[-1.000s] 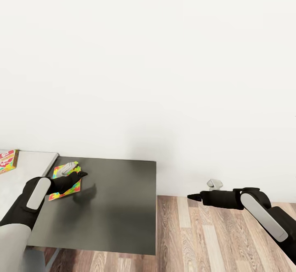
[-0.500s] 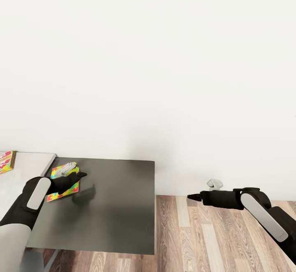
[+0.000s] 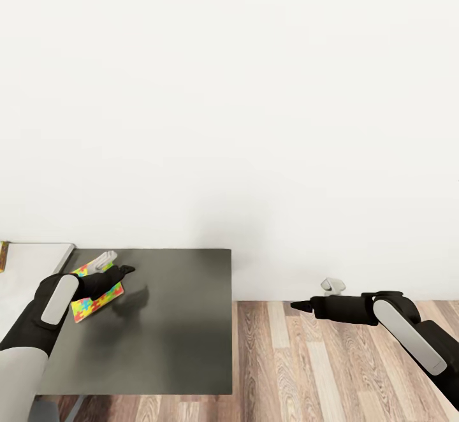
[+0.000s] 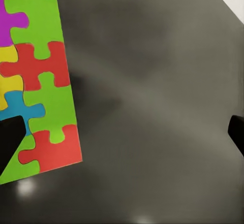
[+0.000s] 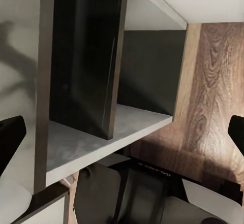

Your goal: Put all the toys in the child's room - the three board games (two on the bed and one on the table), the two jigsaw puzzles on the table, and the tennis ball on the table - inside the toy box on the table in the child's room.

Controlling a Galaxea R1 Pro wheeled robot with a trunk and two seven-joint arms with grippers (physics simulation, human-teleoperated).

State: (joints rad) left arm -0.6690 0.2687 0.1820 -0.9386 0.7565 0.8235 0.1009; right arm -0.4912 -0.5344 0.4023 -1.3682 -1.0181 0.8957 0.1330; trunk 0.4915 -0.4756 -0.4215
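Note:
One jigsaw puzzle (image 3: 95,299), a thin square of bright interlocking pieces, lies on the table's lower dark-grey top (image 3: 172,320) near its back left. My left gripper (image 3: 116,265) hangs open just above the puzzle's far edge. In the left wrist view the puzzle (image 4: 43,82) lies to one side, with one black fingertip (image 4: 10,137) over its corner and the other over bare table; whether it touches the puzzle is unclear. My right gripper (image 3: 312,296) is open and empty over the floor, right of the table.
The light-grey top (image 3: 32,269) joins at the far left, with a sliver of a colourful box (image 3: 2,256) at the picture's edge. A white wall stands behind. Wood plank floor (image 3: 331,364) lies to the right. The right wrist view shows an open dark shelf (image 5: 101,82).
The whole picture has slid left, so the camera has turned right. Both arms keep their place in the view. The puzzle now sits slightly lower relative to my left gripper.

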